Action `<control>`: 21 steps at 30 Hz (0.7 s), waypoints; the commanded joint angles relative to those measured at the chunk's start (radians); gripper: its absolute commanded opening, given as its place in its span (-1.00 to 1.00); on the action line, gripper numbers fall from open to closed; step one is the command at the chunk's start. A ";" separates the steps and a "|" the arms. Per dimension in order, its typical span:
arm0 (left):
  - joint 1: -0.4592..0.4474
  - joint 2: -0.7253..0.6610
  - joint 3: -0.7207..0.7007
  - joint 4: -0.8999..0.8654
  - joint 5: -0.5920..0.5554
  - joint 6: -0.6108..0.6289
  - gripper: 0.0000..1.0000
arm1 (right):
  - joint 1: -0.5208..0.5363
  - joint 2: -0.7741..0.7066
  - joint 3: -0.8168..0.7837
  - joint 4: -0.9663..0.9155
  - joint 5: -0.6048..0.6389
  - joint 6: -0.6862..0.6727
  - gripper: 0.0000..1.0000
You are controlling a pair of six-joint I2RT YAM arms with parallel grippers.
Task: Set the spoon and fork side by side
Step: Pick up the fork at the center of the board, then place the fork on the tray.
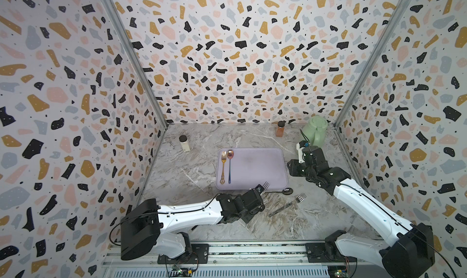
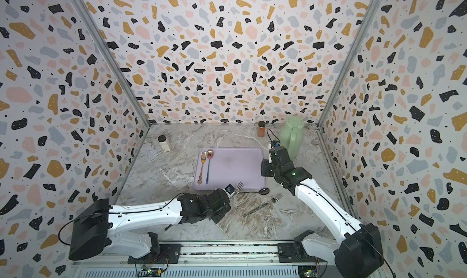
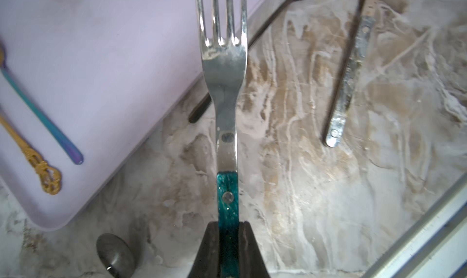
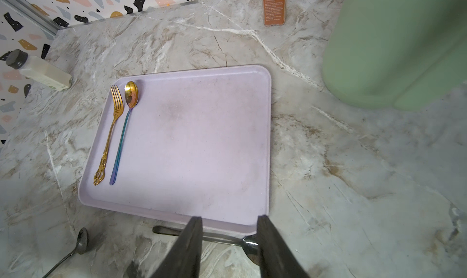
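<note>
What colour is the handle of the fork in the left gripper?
Teal; the fork shows best in the left wrist view.

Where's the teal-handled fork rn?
In a top view the teal-handled fork is clamped by its handle in the left gripper, tines over the near edge of the purple tray, beside the dark spoon.

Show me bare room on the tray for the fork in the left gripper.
Most of the lilac tray is bare: from the rainbow spoon across to the rim nearest the green jug. Only the gold fork and that spoon occupy the opposite edge. Crowded: table by the near rim, with a dark spoon and loose fork.
</note>
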 commanded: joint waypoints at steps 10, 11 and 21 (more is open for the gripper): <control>0.319 0.028 0.187 0.005 0.007 -0.057 -0.76 | -0.004 -0.055 -0.031 0.051 0.024 -0.006 -0.19; 0.340 0.048 0.210 0.004 0.009 -0.055 -0.76 | -0.005 -0.055 -0.032 0.052 0.024 -0.007 -0.19; 0.493 0.273 0.373 0.032 0.059 -0.130 -0.77 | -0.004 -0.049 -0.041 0.064 0.017 -0.004 -0.18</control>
